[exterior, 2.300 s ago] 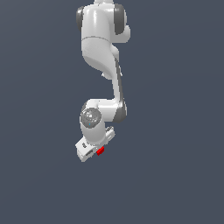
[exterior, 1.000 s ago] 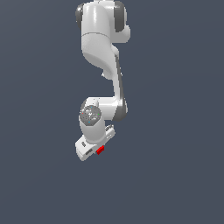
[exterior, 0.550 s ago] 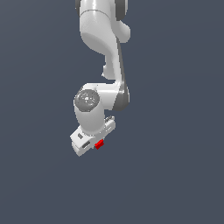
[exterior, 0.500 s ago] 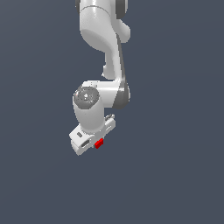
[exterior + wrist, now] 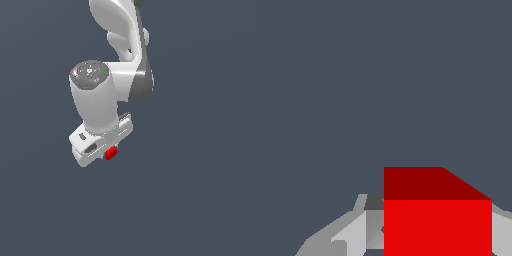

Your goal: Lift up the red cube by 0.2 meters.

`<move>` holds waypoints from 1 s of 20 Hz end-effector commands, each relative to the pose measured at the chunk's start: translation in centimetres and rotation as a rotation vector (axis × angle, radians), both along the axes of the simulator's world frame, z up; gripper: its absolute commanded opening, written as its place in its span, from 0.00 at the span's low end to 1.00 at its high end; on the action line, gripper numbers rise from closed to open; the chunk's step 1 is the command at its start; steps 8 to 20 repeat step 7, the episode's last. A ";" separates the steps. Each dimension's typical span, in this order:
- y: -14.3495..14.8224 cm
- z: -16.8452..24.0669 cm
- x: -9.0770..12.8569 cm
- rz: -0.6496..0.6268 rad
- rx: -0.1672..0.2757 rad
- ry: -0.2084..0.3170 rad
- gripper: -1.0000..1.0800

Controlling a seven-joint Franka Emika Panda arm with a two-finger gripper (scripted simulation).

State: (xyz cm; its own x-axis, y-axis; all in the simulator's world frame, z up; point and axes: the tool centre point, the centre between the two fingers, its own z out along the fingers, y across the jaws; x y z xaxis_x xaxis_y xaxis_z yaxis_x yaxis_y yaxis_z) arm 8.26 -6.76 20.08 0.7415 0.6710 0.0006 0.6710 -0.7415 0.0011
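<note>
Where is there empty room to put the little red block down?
Plain grey surface shows all around the arm in the exterior view, on every side. The only crowded spot is right under the gripper, whose jaws hold the red cube.

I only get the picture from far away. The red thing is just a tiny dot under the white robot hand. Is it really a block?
Observer: Yes. Up close in the wrist view, the red cube has flat faces and sharp corners, with a darker face and a brighter one.
Operator: Is the hand touching it?
Observer: The wrist view shows a grey finger against one side of the cube and another pale finger at the opposite side, so the gripper looks shut on it.
Operator: Is anything else near it?
Observer: Past the cube, the wrist view shows only plain dark grey; no other thing appears.
</note>
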 end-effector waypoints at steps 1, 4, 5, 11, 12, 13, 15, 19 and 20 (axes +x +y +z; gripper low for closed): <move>0.0 1.3 0.0 0.000 0.001 0.001 0.00; 0.0 2.2 0.0 0.000 0.001 0.001 0.00; 0.0 2.4 0.0 0.000 0.001 0.001 0.00; 0.0 2.5 0.1 0.000 0.001 0.001 0.00; 0.0 2.5 0.1 0.000 0.001 0.001 0.00; 0.0 2.5 0.1 0.000 0.001 0.001 0.00; 0.0 2.5 0.1 0.000 0.001 0.001 0.00; 0.0 2.5 0.1 0.000 0.001 0.001 0.00; 0.0 2.5 0.1 0.000 0.001 0.001 0.00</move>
